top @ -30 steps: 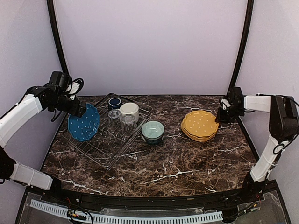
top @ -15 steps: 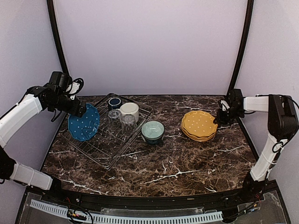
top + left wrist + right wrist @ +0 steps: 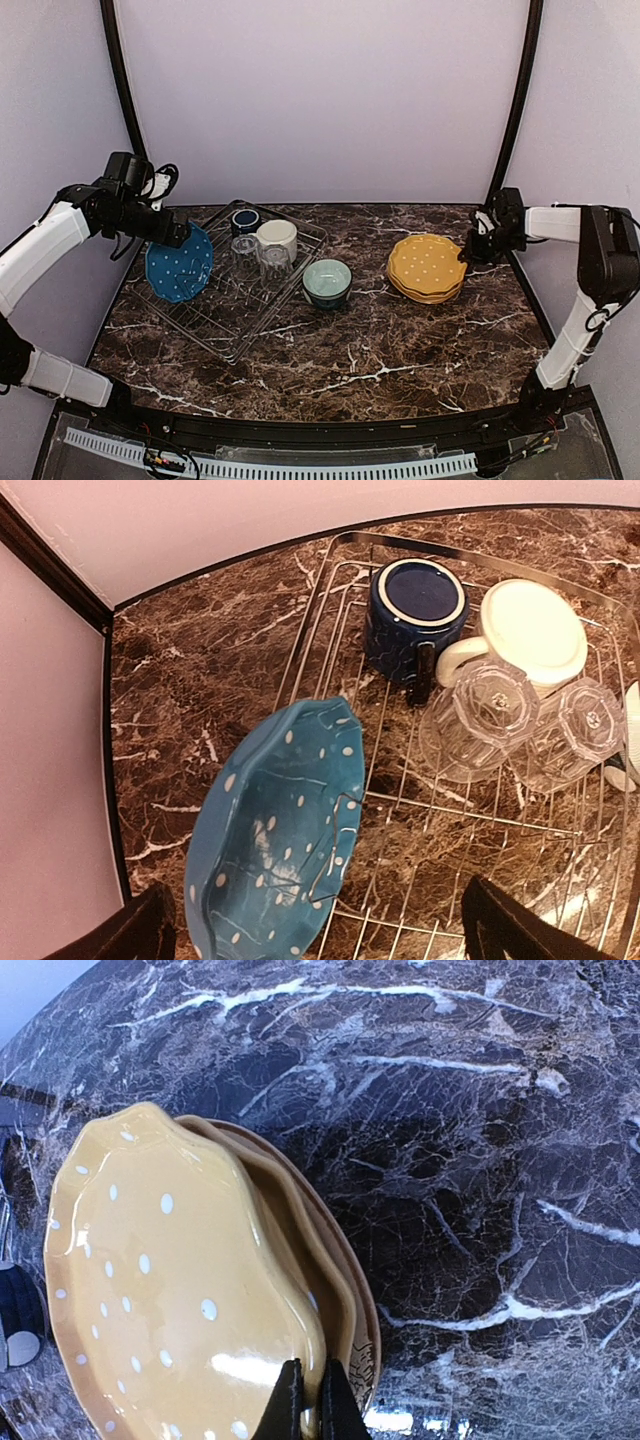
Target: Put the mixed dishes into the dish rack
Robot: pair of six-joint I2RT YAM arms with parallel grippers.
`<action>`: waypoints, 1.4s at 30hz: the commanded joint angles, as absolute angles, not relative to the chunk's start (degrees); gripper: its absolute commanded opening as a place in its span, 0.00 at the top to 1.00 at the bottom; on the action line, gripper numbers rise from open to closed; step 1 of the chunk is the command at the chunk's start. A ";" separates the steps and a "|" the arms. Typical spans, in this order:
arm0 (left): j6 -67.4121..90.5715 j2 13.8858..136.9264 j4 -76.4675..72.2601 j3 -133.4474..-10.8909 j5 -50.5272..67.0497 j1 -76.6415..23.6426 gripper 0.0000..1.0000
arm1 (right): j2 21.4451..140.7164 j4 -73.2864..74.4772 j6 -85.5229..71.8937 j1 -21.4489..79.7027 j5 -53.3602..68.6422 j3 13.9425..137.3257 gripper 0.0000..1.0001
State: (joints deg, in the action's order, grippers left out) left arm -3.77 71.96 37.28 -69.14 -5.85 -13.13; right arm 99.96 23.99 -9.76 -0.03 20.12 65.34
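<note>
The dish rack (image 3: 226, 320) is a flat silver wire grid with a low raised rim, set at an angle on the left half of the dark, white-veined marble table (image 3: 380, 350). Inside it, at the far end, you see the dark blue mug (image 3: 415, 610) and the cream mug (image 3: 530, 630), both glazed and standing upside down side by side. Two clear ribbed glasses (image 3: 480, 715) stand inverted just in front of them.

The blue dotted plate (image 3: 275, 850), glossy with a wavy rim, stands tilted on its edge at the rack's left side. The left end effector (image 3: 172, 236) sits at the plate's upper rim with its fingers spread wide; you cannot tell whether either finger touches the plate.

The pale-teal bowl (image 3: 327, 280) sits upright on the table just beside the rack's right rim.

The mustard-yellow plate (image 3: 170, 1270), scalloped and white-dotted, tops a stack of lower plates (image 3: 352, 1290) on the right of the table. The right end effector (image 3: 310, 1405) is closed to a narrow gap on this plate's right rim, gripping it.
</note>
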 commanded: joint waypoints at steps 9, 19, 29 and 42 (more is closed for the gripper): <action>8.13 69.88 31.26 -67.87 11.38 -14.44 0.01 | 90.60 21.50 -15.70 4.79 31.79 66.47 1.00; 25.23 73.11 16.43 -64.30 14.57 -30.52 0.01 | 89.07 20.05 -21.24 17.17 30.35 71.10 1.00; 42.26 84.29 -5.24 -60.53 19.69 -41.47 0.02 | 89.74 17.64 -24.82 25.54 29.82 73.56 1.00; 49.37 91.80 -16.87 -58.51 22.61 -45.42 0.18 | 88.43 16.56 -25.94 28.21 29.99 73.05 1.00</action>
